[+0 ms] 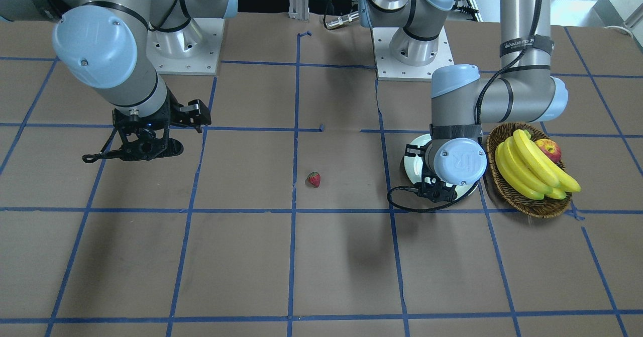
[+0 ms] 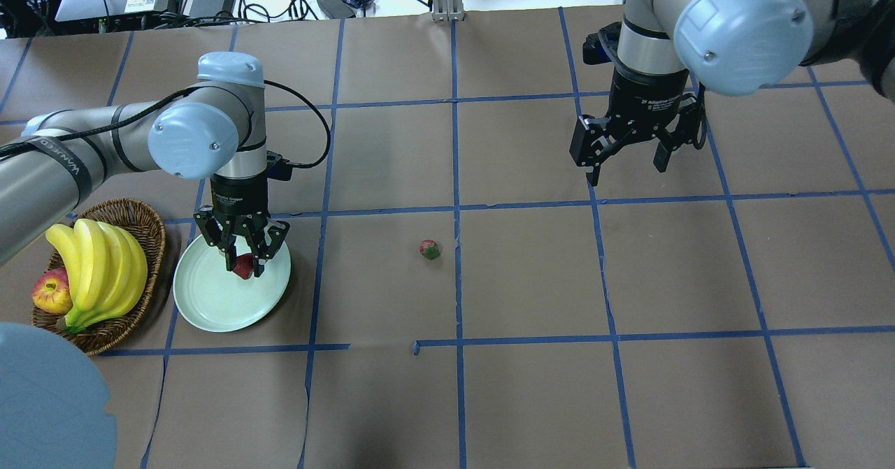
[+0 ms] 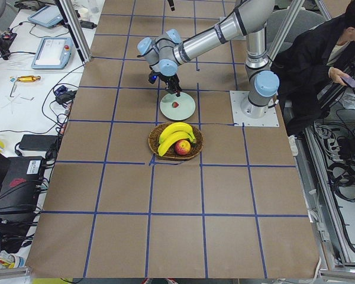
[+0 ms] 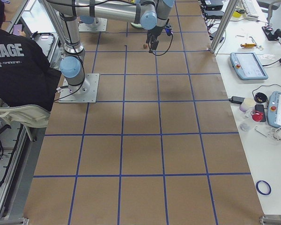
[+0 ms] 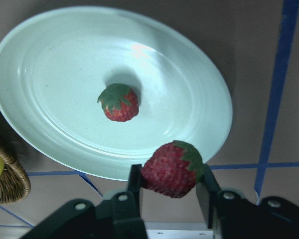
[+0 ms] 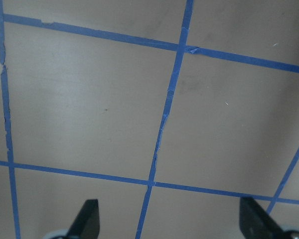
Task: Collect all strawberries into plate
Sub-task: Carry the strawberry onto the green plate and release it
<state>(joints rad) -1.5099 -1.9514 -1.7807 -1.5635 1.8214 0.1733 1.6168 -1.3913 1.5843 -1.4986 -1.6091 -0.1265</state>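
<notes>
Now left gripper (image 2: 243, 268) pinches a strawberry (image 5: 172, 169), plate (image 5: 189, 89) just beneath; next it should open. Right gripper (image 2: 627, 170) spread.

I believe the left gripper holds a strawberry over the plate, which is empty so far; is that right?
Not quite: the plate holds one strawberry, as the left wrist view shows. The left gripper does hold a second strawberry over it.

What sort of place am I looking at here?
Probably a robotics lab: a left arm and right arm bolted to a table gridded with blue tape, and control tablets on the side benches.
</notes>
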